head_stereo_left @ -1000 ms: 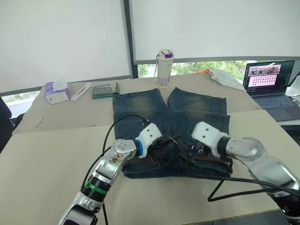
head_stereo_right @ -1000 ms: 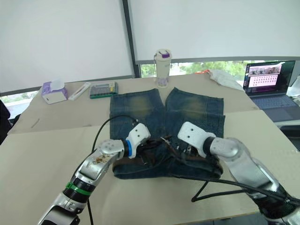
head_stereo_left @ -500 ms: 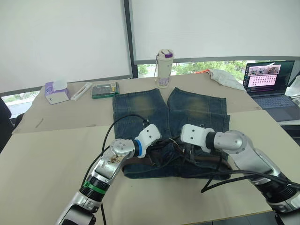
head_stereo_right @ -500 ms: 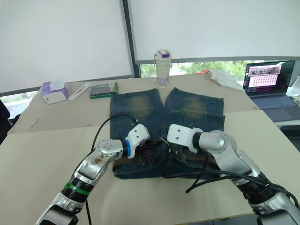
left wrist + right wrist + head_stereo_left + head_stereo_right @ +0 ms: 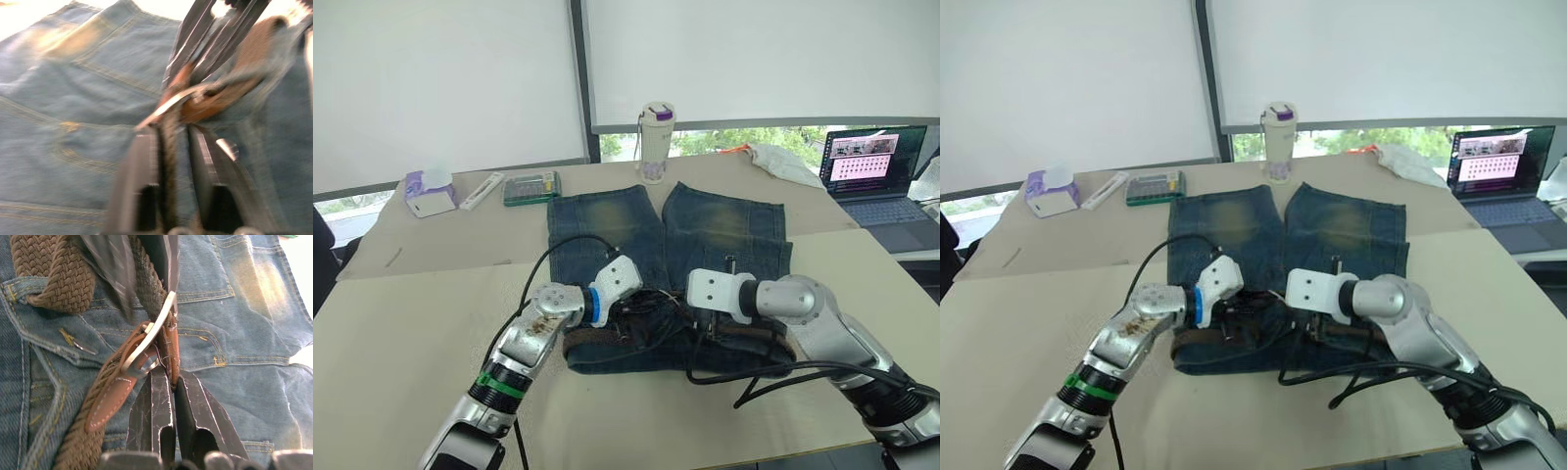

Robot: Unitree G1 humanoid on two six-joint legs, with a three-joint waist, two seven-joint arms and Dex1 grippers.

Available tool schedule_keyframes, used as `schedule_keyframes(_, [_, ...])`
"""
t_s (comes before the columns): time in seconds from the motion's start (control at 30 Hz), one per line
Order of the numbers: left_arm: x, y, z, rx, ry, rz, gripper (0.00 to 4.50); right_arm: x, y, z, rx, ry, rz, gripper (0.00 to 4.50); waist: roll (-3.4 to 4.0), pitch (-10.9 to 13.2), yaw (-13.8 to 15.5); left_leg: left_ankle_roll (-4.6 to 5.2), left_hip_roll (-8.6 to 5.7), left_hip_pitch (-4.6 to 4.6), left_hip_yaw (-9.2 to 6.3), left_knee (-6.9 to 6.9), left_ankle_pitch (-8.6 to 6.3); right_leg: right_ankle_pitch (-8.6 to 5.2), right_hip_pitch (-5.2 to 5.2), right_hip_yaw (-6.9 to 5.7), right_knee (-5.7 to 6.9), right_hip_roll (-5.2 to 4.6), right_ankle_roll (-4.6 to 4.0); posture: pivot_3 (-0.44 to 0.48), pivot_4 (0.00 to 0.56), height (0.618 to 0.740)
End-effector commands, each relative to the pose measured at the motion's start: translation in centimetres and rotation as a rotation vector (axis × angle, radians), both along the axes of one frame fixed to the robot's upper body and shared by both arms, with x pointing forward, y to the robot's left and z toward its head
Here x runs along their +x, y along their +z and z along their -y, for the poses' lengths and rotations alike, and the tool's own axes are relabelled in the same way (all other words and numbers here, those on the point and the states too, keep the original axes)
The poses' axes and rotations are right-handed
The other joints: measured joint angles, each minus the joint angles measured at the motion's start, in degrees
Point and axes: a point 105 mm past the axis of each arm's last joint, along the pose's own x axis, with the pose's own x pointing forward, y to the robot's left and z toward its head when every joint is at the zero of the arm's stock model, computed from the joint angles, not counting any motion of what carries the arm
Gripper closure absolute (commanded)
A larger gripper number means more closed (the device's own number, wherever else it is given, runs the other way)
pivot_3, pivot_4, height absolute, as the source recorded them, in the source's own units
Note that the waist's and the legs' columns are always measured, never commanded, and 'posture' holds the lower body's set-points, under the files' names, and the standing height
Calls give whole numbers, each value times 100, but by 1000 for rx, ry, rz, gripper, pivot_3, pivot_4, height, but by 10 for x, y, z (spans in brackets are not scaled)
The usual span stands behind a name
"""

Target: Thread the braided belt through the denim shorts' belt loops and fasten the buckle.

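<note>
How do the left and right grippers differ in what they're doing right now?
The left gripper is opening around the woven strap of the braided belt; the right gripper pinches the belt's smooth leather end, right at the buckle. The left gripper comes at the buckle from the robot's left, the right gripper from its right. Shared: both are at the belt, low over the waistband of the denim shorts.

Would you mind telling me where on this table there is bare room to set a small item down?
The table is bare to the left of the denim shorts, below the tissue box and pill case; also right of the shorts, before the laptop. It is crowded at the waistband, where both grippers work the braided belt amid cables.
</note>
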Motion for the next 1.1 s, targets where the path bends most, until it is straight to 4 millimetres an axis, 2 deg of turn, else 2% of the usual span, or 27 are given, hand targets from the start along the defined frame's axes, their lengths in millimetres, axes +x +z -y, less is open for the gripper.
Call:
schedule_keyframes(0.03, [-22, 18, -11, -45, -95, -87, 2253, -4, 11, 0, 25, -9, 42, 4500, 0, 0, -3, 0, 0, 1, -2, 0, 0, 0, 1, -1, 1, 0, 0, 0, 150, 740])
schedule_keyframes(0.1, [-31, 6, -23, 27, -120, -121, 2621, -5, 10, 2, 26, -23, 44, 4500, 6, -4, -30, -1, 2, 3, -3, -2, -1, 0, 0, -1, 3, 2, 0, 0, 150, 740])
schedule_keyframes(0.27, [-40, -24, -35, 181, -122, -109, 4355, -8, 16, 16, 19, -73, 70, 4500, 8, -3, 23, 0, -3, 7, -3, -2, -3, 0, 3, 0, -4, 0, 0, 0, 150, 740])
schedule_keyframes(0.3, [-41, -28, -36, 191, -122, -109, 4461, -9, 19, 20, 18, -87, 78, 4500, 8, -3, 34, 0, -4, 5, -4, 2, -4, 0, 3, -1, -6, -1, 0, 0, 150, 740])
schedule_keyframes(0.37, [-43, -34, -37, 185, -115, -128, 4461, -10, 25, 28, 13, -114, 92, 4500, 7, -3, 47, 2, -5, 4, -4, 6, -5, 0, 5, -2, -8, -2, 0, 0, 150, 740])
schedule_keyframes(0.6, [-32, -85, -60, 364, -15, -124, 4461, -21, 35, 61, -41, -214, 113, 4500, 7, -3, 49, 4, 1, 5, 0, 5, -8, -1, 7, 0, -19, 0, 0, 0, 150, 740])
schedule_keyframes(0.97, [-32, -118, -85, 404, 52, -208, 4461, -43, 44, 112, -90, -397, 128, 4500, 9, -46, 89, 51, 0, 22, 7, 14, -35, -2, 26, 2, -19, -2, 2, 0, 150, 740])
schedule_keyframes(1.1, [-33, -119, -88, 396, 63, -209, 4461, -38, 72, 141, -155, -492, 241, 4500, 36, -68, 58, 55, -1, 25, 14, 14, -39, -7, 25, 8, -15, -2, 7, 0, 150, 740])
